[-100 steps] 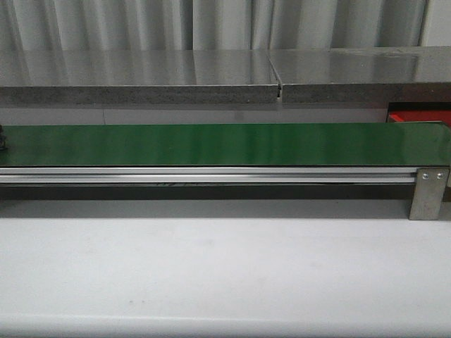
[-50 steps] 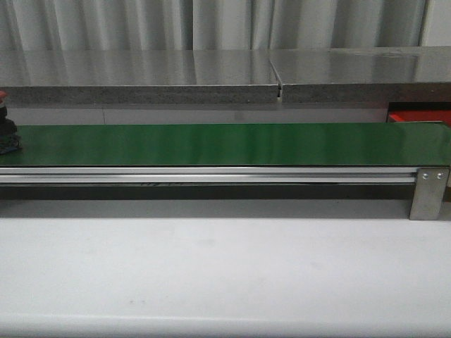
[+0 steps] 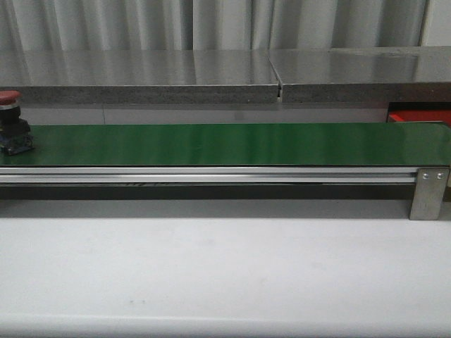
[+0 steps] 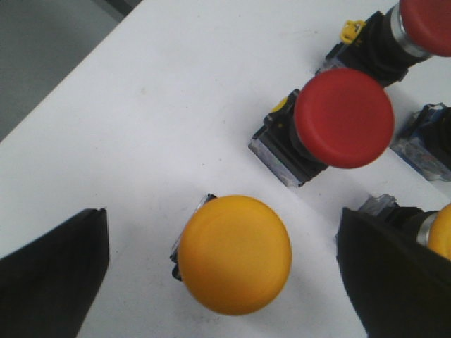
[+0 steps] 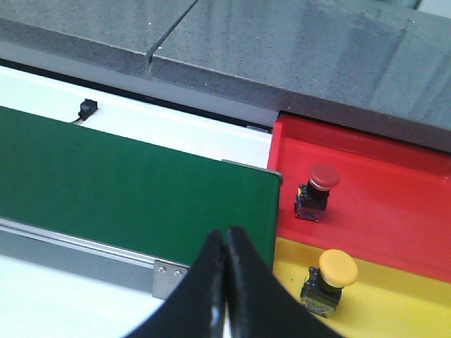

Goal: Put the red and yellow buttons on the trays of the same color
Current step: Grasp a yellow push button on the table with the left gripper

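A long green conveyor belt (image 3: pixel 225 144) runs across the front view on a silver rail, with a white table (image 3: pixel 211 267) before it and a grey stone ledge (image 3: pixel 141 77) behind. At the belt's far left end stands a red mushroom push button (image 3: pixel 13 123) on its dark switch block.

At the belt's right end lies the red tray (image 5: pixel 394 197), flat and straight-edged, and just beside it, nearer the robot, a yellow tray (image 5: pixel 394 303) (the front view shows only a sliver of red there). One red button (image 5: pixel 316 190) stands upright on the red tray, and one yellow button (image 5: pixel 328 278) stands on the yellow tray.

The right gripper (image 5: pixel 225 282) hangs above the belt's end, its black fingers pressed together with nothing between them.

The left gripper (image 4: pixel 222 282) is spread wide over a white surface, one finger (image 4: pixel 53 274) at each side. Between them stands a yellow-capped button (image 4: pixel 234 253), touching neither finger. Near it sits a red-capped button (image 4: pixel 344 117); another red cap (image 4: pixel 426 24) and another yellow cap (image 4: pixel 440 232) show at the picture's edge.
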`<state>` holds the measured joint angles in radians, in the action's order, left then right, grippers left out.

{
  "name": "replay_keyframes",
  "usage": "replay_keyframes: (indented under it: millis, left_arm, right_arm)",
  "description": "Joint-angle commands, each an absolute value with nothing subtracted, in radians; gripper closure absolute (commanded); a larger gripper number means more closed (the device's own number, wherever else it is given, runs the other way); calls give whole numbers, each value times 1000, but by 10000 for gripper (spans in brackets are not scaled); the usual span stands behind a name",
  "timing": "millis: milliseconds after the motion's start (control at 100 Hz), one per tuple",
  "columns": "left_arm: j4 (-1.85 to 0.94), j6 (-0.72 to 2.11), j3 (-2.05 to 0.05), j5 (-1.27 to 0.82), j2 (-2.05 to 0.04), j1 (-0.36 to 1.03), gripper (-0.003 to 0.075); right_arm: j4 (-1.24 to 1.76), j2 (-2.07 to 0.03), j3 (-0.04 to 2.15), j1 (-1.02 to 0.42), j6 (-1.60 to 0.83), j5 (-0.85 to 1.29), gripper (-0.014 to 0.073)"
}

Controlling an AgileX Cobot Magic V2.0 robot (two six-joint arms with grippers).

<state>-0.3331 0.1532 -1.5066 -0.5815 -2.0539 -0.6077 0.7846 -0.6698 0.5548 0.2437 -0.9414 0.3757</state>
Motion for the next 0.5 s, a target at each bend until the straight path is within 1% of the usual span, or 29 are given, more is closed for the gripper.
replay_keyframes:
  millis: [0, 100, 260, 380, 490]
  left_arm:
    - [-342, 147, -1538, -535, -1999, -610, 120]
    - [-342, 147, -1538, -548, -2009, -610, 169]
    - [-342, 147, -1538, -566, -2030, -610, 286]
    - [-342, 147, -1538, -566, -2032, -610, 405]
    - [-342, 147, -1538, -566, -2032, -610, 537]
  right_arm:
    - [800, -664, 582, 241, -950, 329, 662]
    - [800, -664, 582, 241, -950, 329, 662]
    - [800, -664, 582, 241, -950, 329, 662]
    - [800, -664, 582, 241, -950, 329, 662]
    - [800, -664, 582, 241, -950, 329, 662]
